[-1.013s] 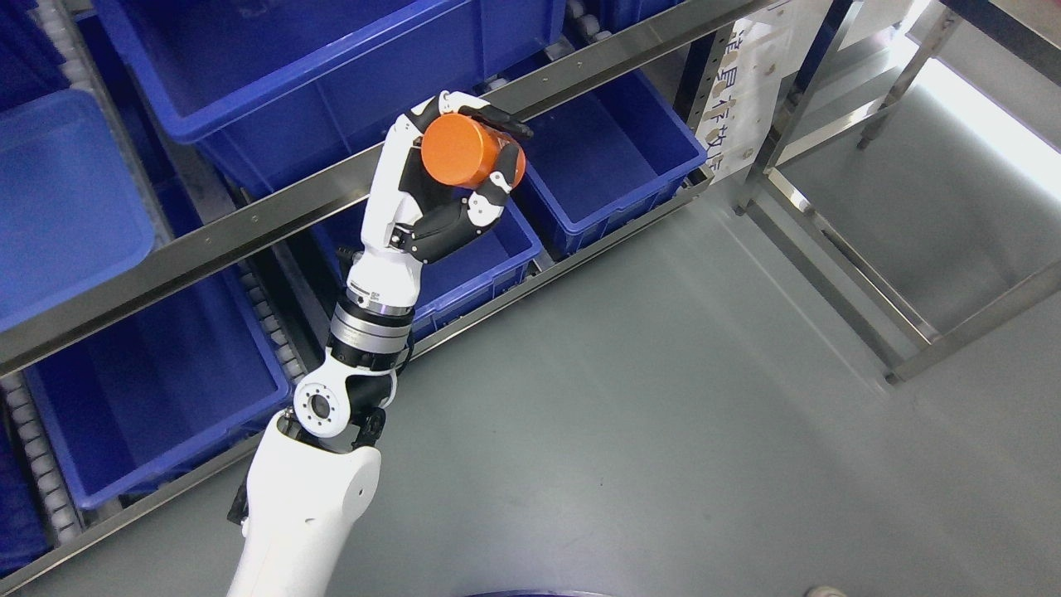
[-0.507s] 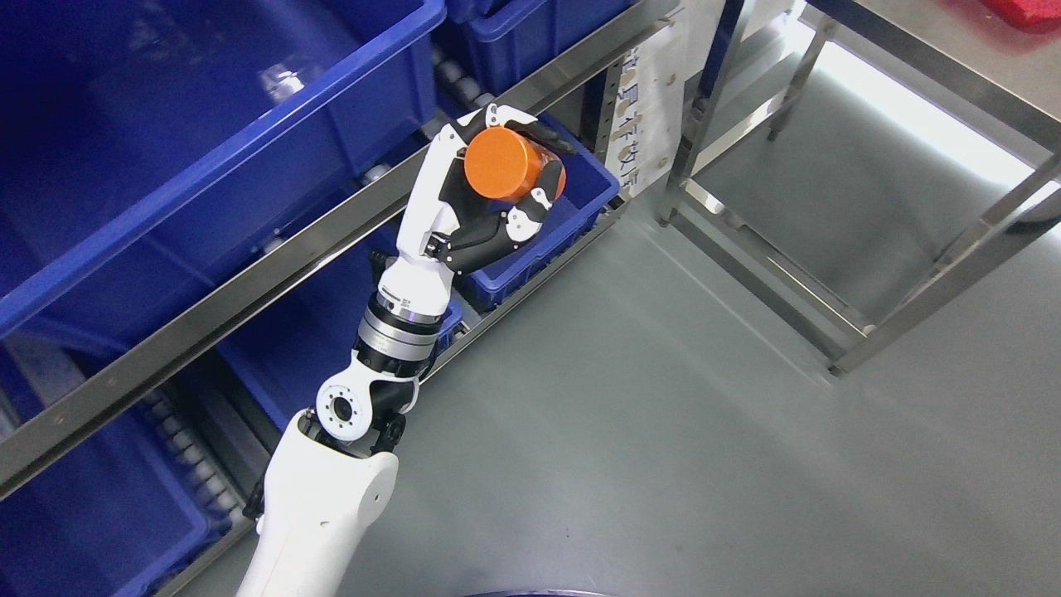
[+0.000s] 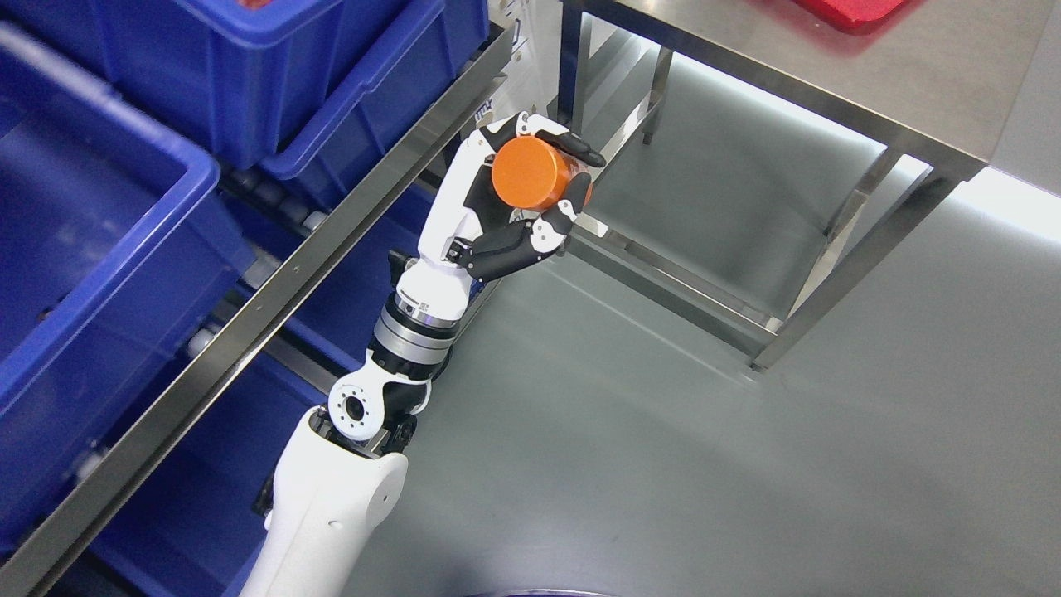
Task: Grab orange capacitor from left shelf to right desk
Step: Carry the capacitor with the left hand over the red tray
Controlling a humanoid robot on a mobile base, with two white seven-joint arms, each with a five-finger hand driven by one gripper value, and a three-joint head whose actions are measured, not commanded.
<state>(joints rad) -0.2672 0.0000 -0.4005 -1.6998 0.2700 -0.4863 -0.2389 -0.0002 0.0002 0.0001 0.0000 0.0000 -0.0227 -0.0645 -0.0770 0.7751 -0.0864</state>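
Capacitor [image 3: 532,173], orange and round, was held clear of every surface in the left hand [image 3: 506,217], fingers [image 3: 554,230] curled across its top and the thumb beneath it. The flat end faced the camera. The arm rose from the lower left edge, with the hand raised between the shelf rail [image 3: 249,332] and the steel desk [image 3: 903,75]. Blue bins [image 3: 108,249] filled the shelf on the left. A red item [image 3: 845,10] lay at the desk's far edge, cut off by the frame. The grey floor [image 3: 663,464] lay below.
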